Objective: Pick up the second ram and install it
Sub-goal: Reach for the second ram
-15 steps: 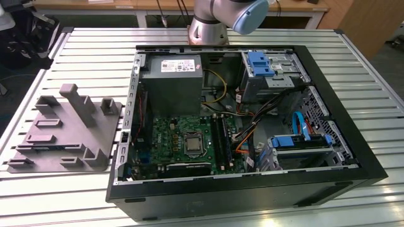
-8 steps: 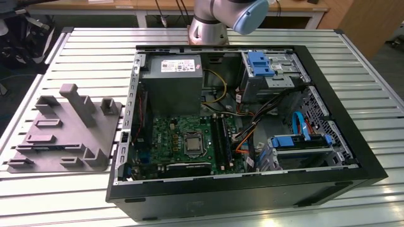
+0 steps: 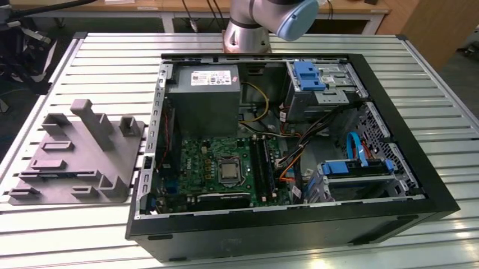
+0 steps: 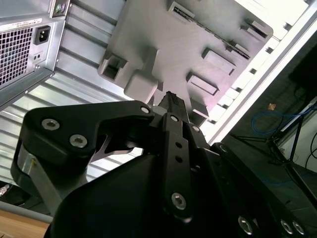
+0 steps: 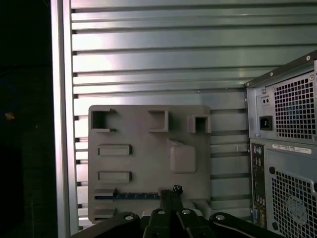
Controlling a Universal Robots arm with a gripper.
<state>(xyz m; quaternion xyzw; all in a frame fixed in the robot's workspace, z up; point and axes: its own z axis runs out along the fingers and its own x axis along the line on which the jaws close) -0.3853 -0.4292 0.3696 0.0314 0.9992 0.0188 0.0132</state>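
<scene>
Claw (image 5: 171,191) hangs above second ram (image 5: 130,196) in tray (image 5: 148,153).

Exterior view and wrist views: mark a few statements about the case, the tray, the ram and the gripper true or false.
1. The computer case lies open on the slatted table. True.
2. The grey fixture tray sits to the exterior view's right of the case. False: it sits to the exterior view's left.
3. In the first wrist view, the second ram lies in a slot of the tray. True.
4. The gripper is clamped on the ram. False: it is shut on nothing, and the ram lies in the tray beside its tips.
</scene>
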